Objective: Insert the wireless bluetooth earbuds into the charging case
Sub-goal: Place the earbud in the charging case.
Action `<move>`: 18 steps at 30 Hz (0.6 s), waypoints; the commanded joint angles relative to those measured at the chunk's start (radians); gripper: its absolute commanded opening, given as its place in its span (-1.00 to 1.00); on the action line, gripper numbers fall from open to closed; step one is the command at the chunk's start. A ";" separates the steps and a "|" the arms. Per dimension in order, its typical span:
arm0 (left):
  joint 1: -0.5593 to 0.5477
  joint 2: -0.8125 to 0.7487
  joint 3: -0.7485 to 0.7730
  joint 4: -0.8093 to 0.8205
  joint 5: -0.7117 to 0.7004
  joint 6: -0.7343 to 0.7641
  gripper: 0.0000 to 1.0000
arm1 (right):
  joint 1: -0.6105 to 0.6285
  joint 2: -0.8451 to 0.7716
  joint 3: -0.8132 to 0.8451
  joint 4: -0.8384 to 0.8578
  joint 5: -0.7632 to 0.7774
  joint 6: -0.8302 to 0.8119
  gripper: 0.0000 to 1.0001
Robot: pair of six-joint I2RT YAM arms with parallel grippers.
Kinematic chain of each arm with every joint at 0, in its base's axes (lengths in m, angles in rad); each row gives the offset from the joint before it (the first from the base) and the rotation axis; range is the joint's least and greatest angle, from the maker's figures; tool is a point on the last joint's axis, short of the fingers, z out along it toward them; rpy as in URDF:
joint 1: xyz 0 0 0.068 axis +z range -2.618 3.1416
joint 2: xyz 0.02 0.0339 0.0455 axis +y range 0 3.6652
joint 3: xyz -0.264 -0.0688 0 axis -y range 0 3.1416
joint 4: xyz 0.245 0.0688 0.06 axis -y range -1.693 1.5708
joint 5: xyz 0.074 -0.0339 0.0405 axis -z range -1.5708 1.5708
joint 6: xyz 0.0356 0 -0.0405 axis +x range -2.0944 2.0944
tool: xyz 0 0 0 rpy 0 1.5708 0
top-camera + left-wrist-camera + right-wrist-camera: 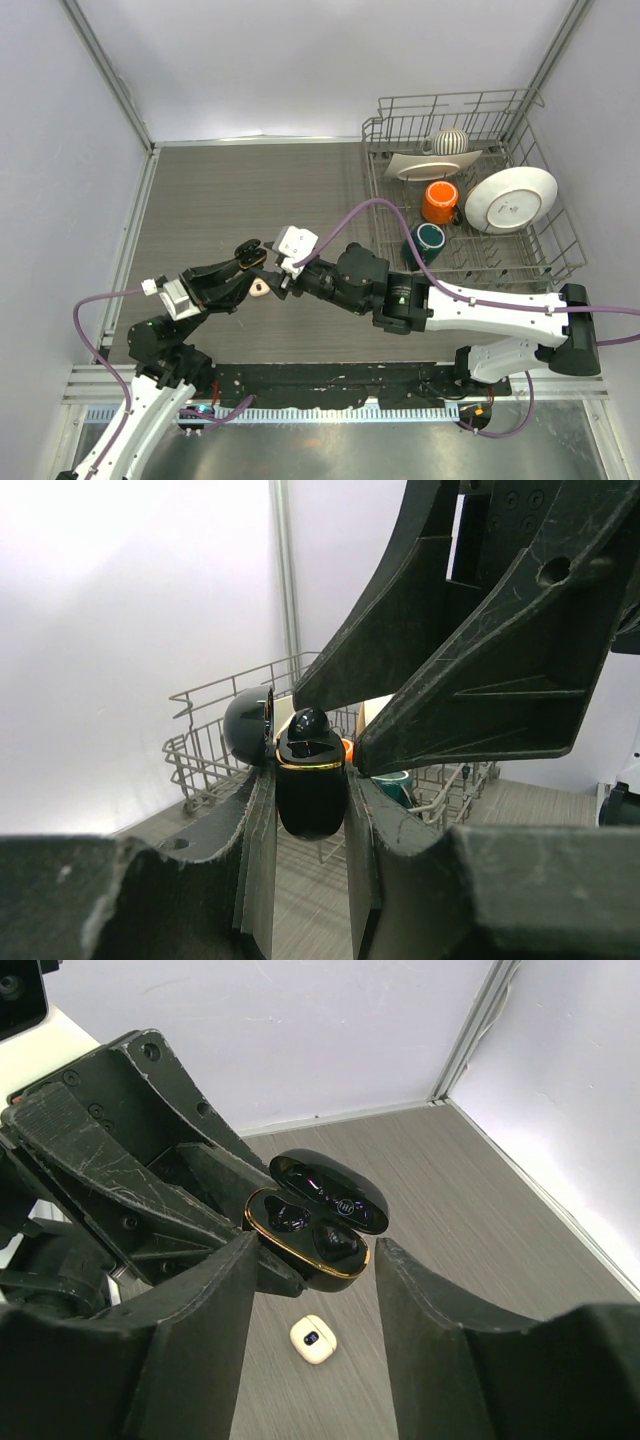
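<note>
Both fingers of the left gripper (250, 258) clamp a glossy black, gold-rimmed charging case (310, 800), its lid hinged open. Two black earbuds sit side by side in that case, rounded heads pointing out toward the right gripper (315, 1250), whose fingers stand apart, flanking the case and holding nothing.

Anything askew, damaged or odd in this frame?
A black earbud stands proud of the open black case clamped in the left gripper, apparently not fully seated. Nothing else looks spilled or damaged.
</note>
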 commanded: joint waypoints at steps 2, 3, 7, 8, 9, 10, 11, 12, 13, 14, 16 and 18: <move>0.002 -0.009 0.015 0.044 -0.017 0.021 -1.00 | 0.006 -0.030 0.013 0.029 0.019 0.017 0.22; 0.002 -0.010 0.015 0.041 -0.017 0.024 -1.00 | 0.006 -0.039 0.005 0.058 0.025 0.025 0.27; 0.002 -0.016 0.019 0.021 -0.018 0.034 -1.00 | 0.005 -0.109 -0.056 0.164 0.079 0.040 0.43; 0.002 -0.018 0.019 0.015 -0.020 0.037 -1.00 | 0.005 -0.138 -0.076 0.181 0.088 0.040 0.46; 0.002 -0.019 0.022 0.012 -0.020 0.039 -1.00 | 0.005 -0.149 -0.084 0.207 0.099 0.045 0.49; 0.002 -0.022 0.022 0.009 -0.021 0.040 -1.00 | 0.005 -0.160 -0.087 0.210 0.114 0.051 0.53; 0.002 -0.022 0.022 0.003 -0.021 0.042 -1.00 | 0.005 -0.174 -0.083 0.207 0.142 0.057 0.56; 0.002 -0.022 0.024 0.003 -0.021 0.044 -1.00 | 0.005 -0.177 -0.077 0.184 0.157 0.060 0.57; 0.002 -0.024 0.024 0.001 -0.021 0.044 -1.00 | 0.005 -0.180 -0.066 0.169 0.172 0.066 0.58; 0.002 -0.024 0.024 0.000 -0.020 0.044 -1.00 | 0.005 -0.177 -0.044 0.150 0.209 0.074 0.60; 0.002 -0.025 0.026 0.000 -0.020 0.044 -1.00 | 0.003 -0.169 -0.011 0.101 0.266 0.100 0.62; 0.001 -0.025 0.022 0.001 -0.020 0.045 -1.00 | -0.012 -0.157 0.008 0.074 0.381 0.127 0.73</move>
